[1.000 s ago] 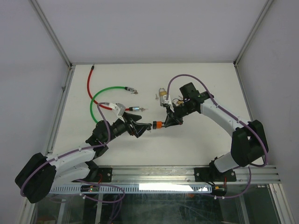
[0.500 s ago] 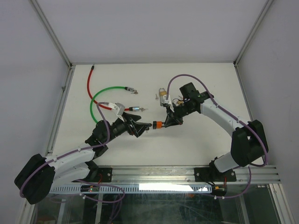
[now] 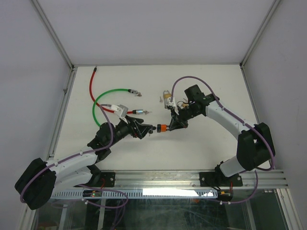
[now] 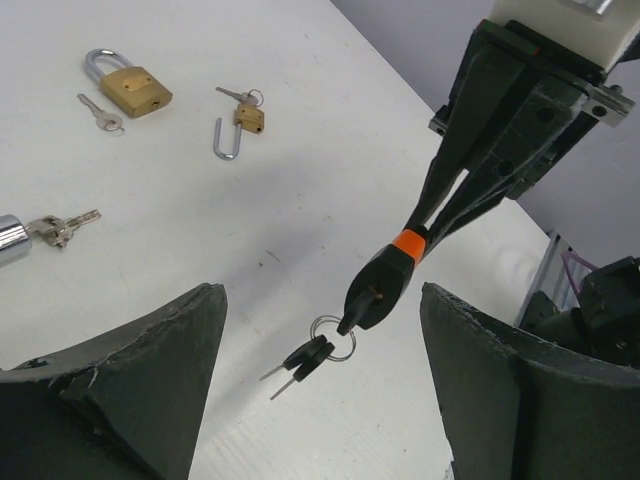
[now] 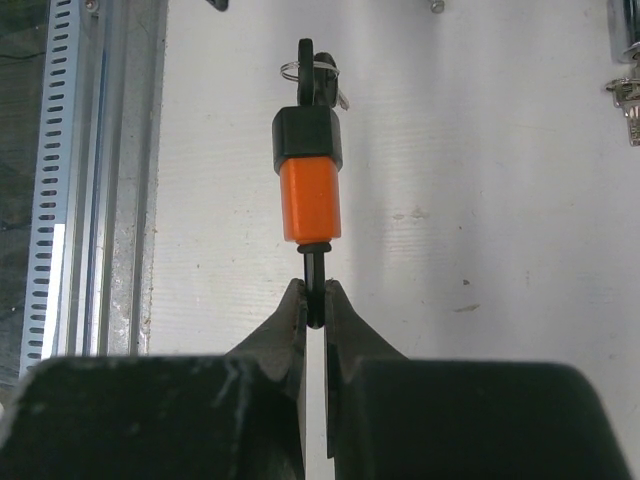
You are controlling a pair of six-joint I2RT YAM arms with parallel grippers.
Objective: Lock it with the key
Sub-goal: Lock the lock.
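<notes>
Lock: I see the orange-and-black lock (image 5: 310, 195) held in the air over the white table (image 3: 201, 143). It is near the middle of the top view and lies almost level, with its black end toward 9 o'clock.
Stem: a thin black stem (image 5: 315, 290) comes out of the orange end, at the 3 o'clock side.
Keys: a bunch of keys (image 4: 305, 357) hangs on a ring from the black end. I cannot tell if one key sits inside the lock.
Right gripper: the right gripper (image 5: 315, 300) is pinched tight on the stem and carries the lock. It reaches in from 3 o'clock.
Left gripper: the left gripper (image 3: 145, 129) has its jaws wide apart, at 9 o'clock of the lock. In its wrist view the keys and the black end are between the two fingers (image 4: 150, 400) and touch neither.
Brass padlock: a closed brass padlock (image 4: 130, 88) lies on the table at 12 o'clock from the held lock, with a small single key (image 4: 100, 110) just beside it.
Small padlock: a small brass padlock (image 4: 235, 130) lies with its shackle swung open, at 1 o'clock.
Silver lock: a silver cylinder lock (image 3: 165, 96) lies at 10 o'clock of the held lock in the top view.
Cables: a green cable (image 3: 108, 98) and a red cable (image 3: 93, 86) lie crossed at 10 o'clock on the table.
</notes>
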